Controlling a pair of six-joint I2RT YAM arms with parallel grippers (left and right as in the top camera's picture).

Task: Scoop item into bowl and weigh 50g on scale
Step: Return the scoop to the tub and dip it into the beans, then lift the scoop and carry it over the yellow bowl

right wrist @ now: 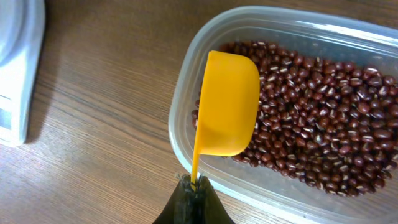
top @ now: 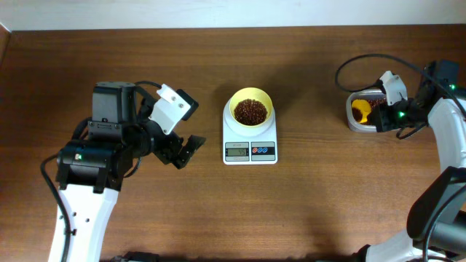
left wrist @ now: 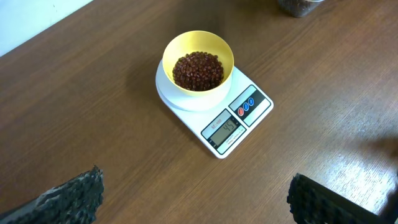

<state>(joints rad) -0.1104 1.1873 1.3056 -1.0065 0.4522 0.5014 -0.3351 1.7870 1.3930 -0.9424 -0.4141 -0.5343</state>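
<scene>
We are pinching the yellow scoop [right wrist: 227, 102] by its handle in fully closed right jaws over the tub [right wrist: 177, 124] of beans [right wrist: 323, 124], ready for topping up. The part-filled bowl [left wrist: 198, 40] is sitting on the scale [left wrist: 256, 92], while left jaws are hanging wide open, empty.

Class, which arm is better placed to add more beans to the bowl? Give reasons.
Right, probably: its jaws are shut on the scoop, over the beans in the tub. The left jaws stand open and empty, beside the scale.
</scene>
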